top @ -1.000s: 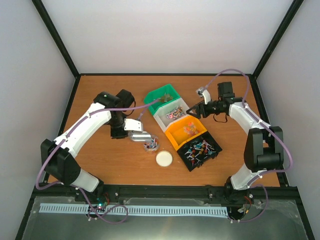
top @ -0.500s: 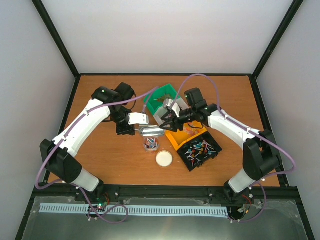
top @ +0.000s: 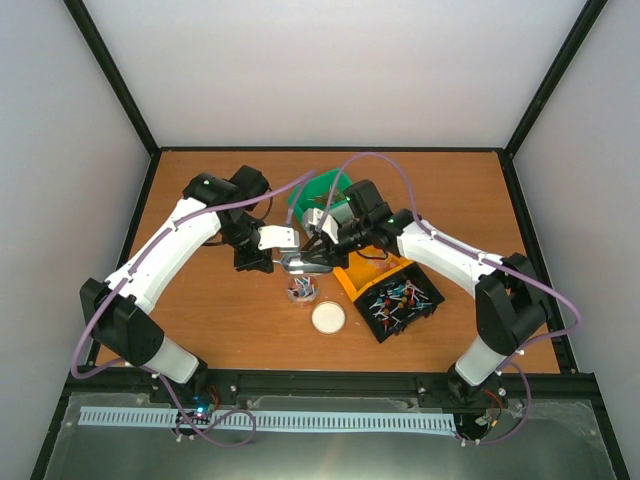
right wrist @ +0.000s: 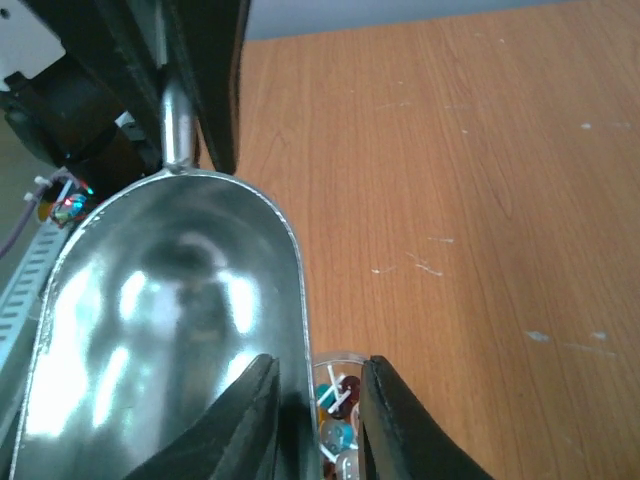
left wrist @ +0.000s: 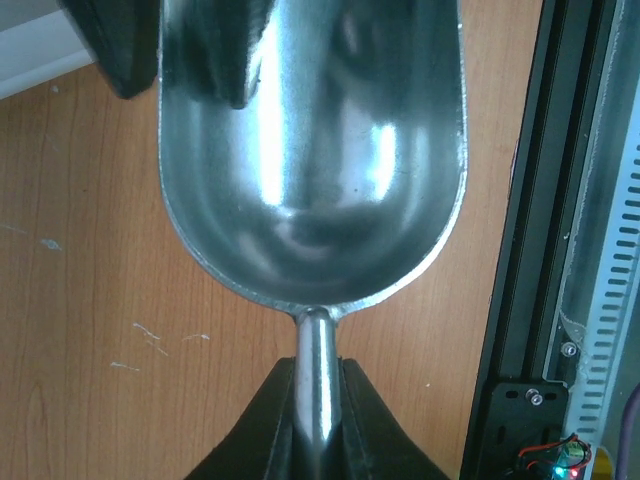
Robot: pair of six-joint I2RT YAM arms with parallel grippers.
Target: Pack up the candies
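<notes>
Several candies [right wrist: 340, 420] lie in a small clear round jar [top: 300, 290] on the table; more fill the black bin [top: 405, 300] and orange bin [top: 372, 268]. My left gripper [left wrist: 318, 370] is shut on the handle of a metal scoop [left wrist: 310, 150], whose bowl is empty. The scoop [top: 303, 263] hangs over the jar. My right gripper [right wrist: 315, 375] straddles the scoop's side rim [right wrist: 303, 330], one finger inside the bowl and one outside. A gap remains by the outer finger [right wrist: 385, 420], with the jar showing through it. In the top view the right gripper [top: 320, 250] is over the scoop.
A green bin [top: 322, 188] stands behind the right arm, which hides the white bin. The jar's white lid [top: 328, 318] lies on the table in front of the jar. Black frame rails [left wrist: 560, 240] run along the table's near edge.
My right arm has swung left from the back right to the scoop, and its jaws have narrowed. The left arm has shifted the scoop slightly right and back.
</notes>
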